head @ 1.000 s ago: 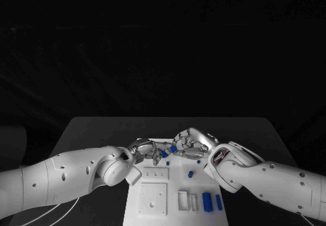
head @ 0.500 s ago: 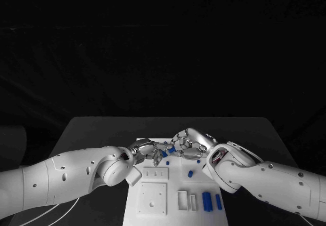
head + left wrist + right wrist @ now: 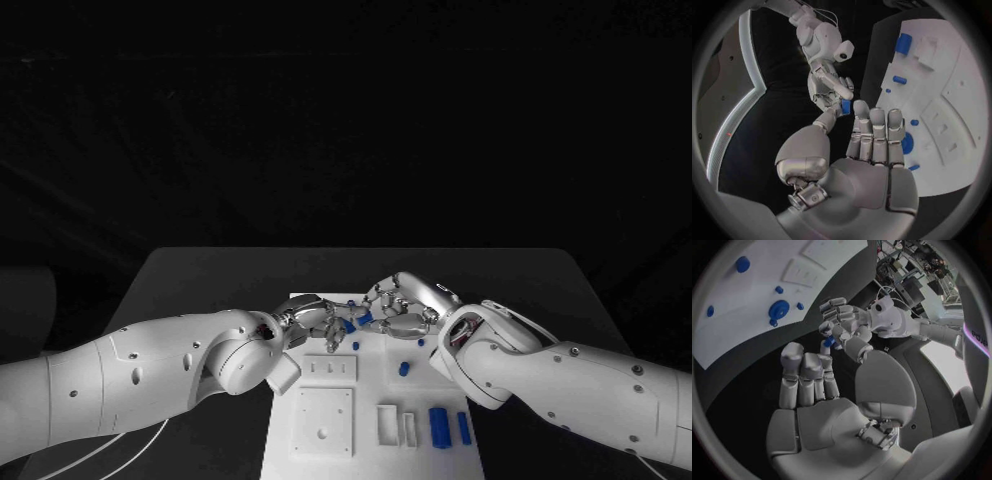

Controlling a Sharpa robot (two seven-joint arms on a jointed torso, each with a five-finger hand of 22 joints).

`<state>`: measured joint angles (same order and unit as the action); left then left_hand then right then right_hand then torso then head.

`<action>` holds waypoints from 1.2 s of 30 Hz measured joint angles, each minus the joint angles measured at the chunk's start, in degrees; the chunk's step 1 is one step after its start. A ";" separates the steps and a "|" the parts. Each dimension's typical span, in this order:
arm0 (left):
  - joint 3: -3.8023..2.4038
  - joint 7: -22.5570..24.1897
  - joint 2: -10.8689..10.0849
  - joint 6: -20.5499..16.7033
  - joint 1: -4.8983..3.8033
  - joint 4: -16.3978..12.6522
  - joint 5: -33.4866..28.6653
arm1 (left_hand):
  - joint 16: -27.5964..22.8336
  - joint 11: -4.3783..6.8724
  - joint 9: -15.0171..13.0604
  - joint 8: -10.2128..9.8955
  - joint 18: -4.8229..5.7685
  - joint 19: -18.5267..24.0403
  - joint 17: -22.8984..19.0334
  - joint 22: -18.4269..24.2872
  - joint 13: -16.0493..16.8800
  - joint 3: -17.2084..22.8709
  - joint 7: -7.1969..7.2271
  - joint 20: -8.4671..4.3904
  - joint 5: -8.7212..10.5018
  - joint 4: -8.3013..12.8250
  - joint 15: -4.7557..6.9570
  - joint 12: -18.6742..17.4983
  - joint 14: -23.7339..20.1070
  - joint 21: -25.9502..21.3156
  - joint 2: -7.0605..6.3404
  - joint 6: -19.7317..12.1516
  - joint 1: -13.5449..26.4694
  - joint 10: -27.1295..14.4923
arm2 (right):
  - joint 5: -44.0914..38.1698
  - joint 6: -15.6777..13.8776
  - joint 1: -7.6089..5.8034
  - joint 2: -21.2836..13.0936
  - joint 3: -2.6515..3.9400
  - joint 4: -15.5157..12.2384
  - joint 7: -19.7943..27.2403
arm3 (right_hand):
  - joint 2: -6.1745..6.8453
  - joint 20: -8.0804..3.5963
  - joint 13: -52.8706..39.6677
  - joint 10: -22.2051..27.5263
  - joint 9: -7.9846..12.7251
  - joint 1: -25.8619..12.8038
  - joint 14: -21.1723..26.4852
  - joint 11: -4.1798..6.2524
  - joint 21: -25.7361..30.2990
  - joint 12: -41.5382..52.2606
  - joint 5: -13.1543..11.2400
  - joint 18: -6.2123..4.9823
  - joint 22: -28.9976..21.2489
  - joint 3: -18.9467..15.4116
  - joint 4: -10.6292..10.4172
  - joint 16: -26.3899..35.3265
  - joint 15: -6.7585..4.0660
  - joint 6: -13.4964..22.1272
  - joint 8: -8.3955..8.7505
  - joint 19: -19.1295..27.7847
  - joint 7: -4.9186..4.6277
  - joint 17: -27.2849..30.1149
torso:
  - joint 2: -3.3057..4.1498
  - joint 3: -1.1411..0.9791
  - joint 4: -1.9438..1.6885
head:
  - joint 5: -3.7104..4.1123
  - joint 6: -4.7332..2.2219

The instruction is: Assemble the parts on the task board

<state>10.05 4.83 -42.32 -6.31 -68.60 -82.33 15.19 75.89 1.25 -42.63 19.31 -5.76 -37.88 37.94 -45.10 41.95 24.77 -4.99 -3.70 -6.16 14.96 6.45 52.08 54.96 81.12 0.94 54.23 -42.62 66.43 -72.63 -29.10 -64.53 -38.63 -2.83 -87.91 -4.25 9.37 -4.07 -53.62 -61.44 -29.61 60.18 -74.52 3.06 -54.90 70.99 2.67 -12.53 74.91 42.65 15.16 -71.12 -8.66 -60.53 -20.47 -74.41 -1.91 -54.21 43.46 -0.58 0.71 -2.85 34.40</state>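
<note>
Beside hands, blue pegs (image 3: 449, 427) lie apparently loose.

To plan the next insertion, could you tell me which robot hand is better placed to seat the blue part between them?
Probably right: the blue part sits at the fingertips of the right robot hand over the task board; whose grip holds it is unclear.

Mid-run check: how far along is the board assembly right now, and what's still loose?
Looks done: a round blue part appears seated in the task board, though I cannot confirm the fit. In hand: the left hand and right hand meet above the board's far end with a small blue piece at their fingertips; which hand holds it is unclear. Left: two blue bars and several small blue pieces appear loose.
</note>
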 measured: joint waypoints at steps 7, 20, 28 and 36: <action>-0.02 -0.12 -0.01 0.93 0.00 0.00 0.04 | 0.00 0.00 -0.56 0.00 0.00 0.00 -0.22 0.07 -0.39 1.07 0.01 0.00 -0.22 1.21 -0.01 -0.33 0.00 0.29 0.32 0.00 -2.86 0.00 | 0.01 0.21 0.03 0.20 -0.02 0.24 -0.05 | 0.05 0.08 0.00 0.00 0.00 -0.05 0.01 0.00 0.00 0.00 0.00 0.00 0.00 -0.01 0.01 0.00 0.02 -0.11 0.00 -0.08 0.08 0.00 | -0.01 0.00 0.00 | 0.03 0.01; -0.06 -0.14 0.03 1.47 -0.03 0.04 0.22 | 0.00 0.40 -0.92 0.00 0.00 0.00 -0.28 0.13 -0.71 1.40 0.22 0.00 -0.45 1.54 0.18 -0.62 0.20 0.29 2.08 0.20 -5.18 0.41 | 0.32 0.95 0.06 0.37 -0.06 0.40 -0.12 | -0.02 0.09 -0.04 -0.21 0.00 0.04 0.01 0.21 0.00 0.00 -0.01 0.00 0.00 -0.02 0.03 0.00 0.03 -0.15 0.00 -0.08 0.12 0.01 | -0.01 -0.01 0.02 | -0.02 0.02; -0.05 -0.14 0.02 1.49 -0.03 0.06 0.27 | 0.00 0.40 -1.06 -0.06 0.00 0.00 -0.33 0.19 -0.82 1.39 0.44 0.00 -0.43 1.52 0.17 -0.84 0.21 0.52 3.02 1.00 -6.57 0.82 | 0.44 1.24 0.06 0.38 -0.06 0.47 -0.15 | -0.09 0.09 -0.04 -0.21 0.00 0.12 0.01 0.21 0.00 0.00 -0.07 0.00 0.00 0.24 0.08 0.00 0.04 -0.16 0.00 -0.08 0.13 0.02 | -0.01 -0.04 0.02 | 0.07 0.01; -0.06 0.34 0.02 1.22 -0.03 0.08 0.20 | 0.48 1.35 -1.43 0.95 0.00 0.00 -0.33 0.24 -1.19 0.98 1.55 0.00 -2.24 1.59 0.40 -1.28 0.87 0.96 4.58 4.63 -8.14 2.39 | 0.47 1.68 0.06 0.37 -0.05 0.51 -0.15 | -0.09 0.10 -0.04 -0.21 0.01 0.11 0.02 0.21 0.00 0.00 0.02 0.00 0.04 0.29 0.03 0.00 0.05 -0.16 0.00 -0.08 0.13 0.02 | -0.01 -0.04 0.03 | 0.08 0.05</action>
<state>9.99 5.16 -42.30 -5.09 -68.62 -82.25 15.39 76.37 2.60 -44.06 20.26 -5.76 -37.88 37.61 -44.86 40.76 25.75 -3.44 -3.69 -8.39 16.55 6.85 50.80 55.83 82.09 5.52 58.86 -50.76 68.82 -72.16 -27.42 -64.47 -38.25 -2.88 -87.40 -4.39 9.28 -3.97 -53.66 -61.66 -29.60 60.29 -74.50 3.27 -54.90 70.99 2.68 -12.53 74.95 42.93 15.19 -71.12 -8.61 -60.69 -20.47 -74.49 -1.79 -54.18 43.46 -0.62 0.74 -2.76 34.46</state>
